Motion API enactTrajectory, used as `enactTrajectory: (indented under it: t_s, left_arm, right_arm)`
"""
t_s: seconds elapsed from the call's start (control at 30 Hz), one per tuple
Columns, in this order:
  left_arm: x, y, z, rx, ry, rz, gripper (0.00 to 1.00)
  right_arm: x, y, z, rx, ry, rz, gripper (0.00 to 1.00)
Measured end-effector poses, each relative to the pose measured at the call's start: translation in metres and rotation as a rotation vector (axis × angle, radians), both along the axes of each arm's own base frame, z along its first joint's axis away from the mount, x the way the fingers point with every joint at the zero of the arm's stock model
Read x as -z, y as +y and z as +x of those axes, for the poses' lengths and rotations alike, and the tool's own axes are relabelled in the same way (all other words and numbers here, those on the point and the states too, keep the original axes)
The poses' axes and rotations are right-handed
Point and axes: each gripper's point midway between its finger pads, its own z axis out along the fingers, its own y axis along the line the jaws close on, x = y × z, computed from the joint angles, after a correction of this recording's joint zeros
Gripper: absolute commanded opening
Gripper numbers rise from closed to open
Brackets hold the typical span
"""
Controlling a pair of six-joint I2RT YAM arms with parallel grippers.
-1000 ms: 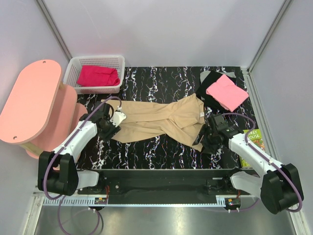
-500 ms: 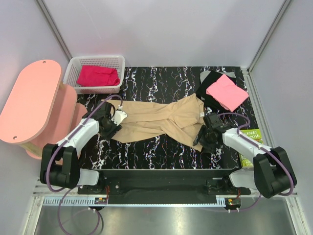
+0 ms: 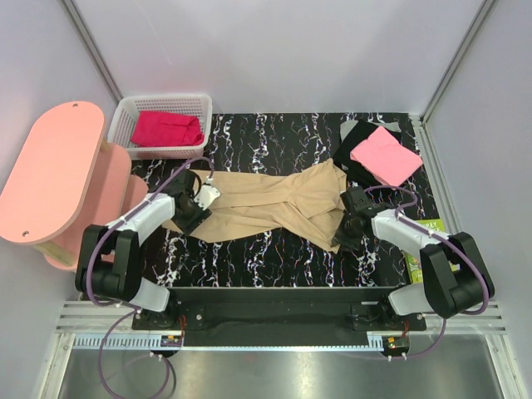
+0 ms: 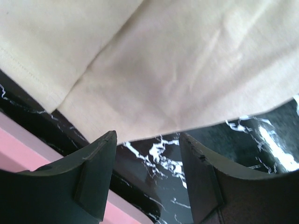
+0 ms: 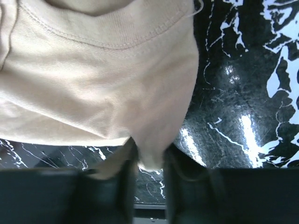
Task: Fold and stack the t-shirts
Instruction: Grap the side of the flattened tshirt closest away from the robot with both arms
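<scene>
The right gripper (image 5: 149,161) pinches the near right corner of the tan t-shirt (image 3: 266,204). Its 2 dark fingers (image 5: 180,175) are drawn narrow, with a tongue of cloth below the stitched hem caught between them, low over the black marbled table (image 3: 274,137).

At the shirt's other end, the left gripper (image 4: 148,140) stands wide and holds nothing. Its 2 fingers (image 4: 93,182) are spread on either side of the shirt's left edge, and the hem lies at the mouth of the jaws, unclamped. A strip of pink shows at the lower left of that wrist view.

From above, both arms reach in from the near edge of the table, 1 to each end of the garment. The tan t-shirt lies crosswise over the middle of the table, wrinkled and gathered toward its center.

At the far right corner, a folded pink t-shirt (image 3: 384,155) rests on top of a black t-shirt (image 3: 356,137). At the far left corner, a magenta-red t-shirt (image 3: 166,129) lies inside a white basket (image 3: 125,112).

A pink stand (image 3: 50,170) with an oval top sits just beside the table's left edge. A green book (image 3: 431,226) shows partly from under the right arm at the table's right edge.
</scene>
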Motion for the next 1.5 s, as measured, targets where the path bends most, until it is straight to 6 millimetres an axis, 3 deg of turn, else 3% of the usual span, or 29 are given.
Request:
enactTrajectory:
  t_s: [0.3, 0.53, 0.77, 0.9, 1.0, 1.03, 1.17, 1.33, 1.5]
  left_arm:
    - [0.013, -0.001, 0.003, 0.004, 0.017, 0.009, 0.66]
    - [0.016, 0.0, -0.018, 0.022, 0.043, 0.014, 0.65]
    - [0.018, -0.005, -0.021, 0.04, 0.056, 0.01, 0.62]
    - [0.025, -0.009, -0.018, 0.044, 0.094, 0.014, 0.54]
    - [0.026, -0.012, -0.011, 0.045, 0.1, 0.014, 0.4]
    - [0.026, -0.012, -0.009, 0.044, 0.103, 0.015, 0.27]
    - [0.028, -0.015, -0.003, 0.04, 0.108, 0.015, 0.0]
    - [0.028, -0.014, -0.001, 0.044, 0.098, 0.022, 0.0]
    - [0.022, -0.013, -0.001, 0.058, 0.081, 0.027, 0.0]
  right_arm:
    - [-0.005, 0.001, 0.002, -0.001, -0.022, 0.01, 0.22]
    - [-0.009, 0.002, 0.003, -0.002, -0.038, 0.017, 0.22]
    - [-0.009, 0.003, 0.002, -0.004, -0.035, 0.022, 0.22]
    - [-0.013, 0.003, 0.003, -0.003, -0.048, 0.028, 0.21]
    - [-0.017, 0.003, 0.003, -0.003, -0.062, 0.034, 0.16]
    - [-0.018, 0.003, 0.003, -0.003, -0.065, 0.036, 0.15]
    - [-0.018, 0.003, 0.003, -0.001, -0.065, 0.037, 0.05]
    - [-0.019, 0.003, 0.003, 0.0, -0.067, 0.039, 0.03]
    - [-0.034, 0.005, -0.002, -0.006, -0.094, 0.068, 0.02]
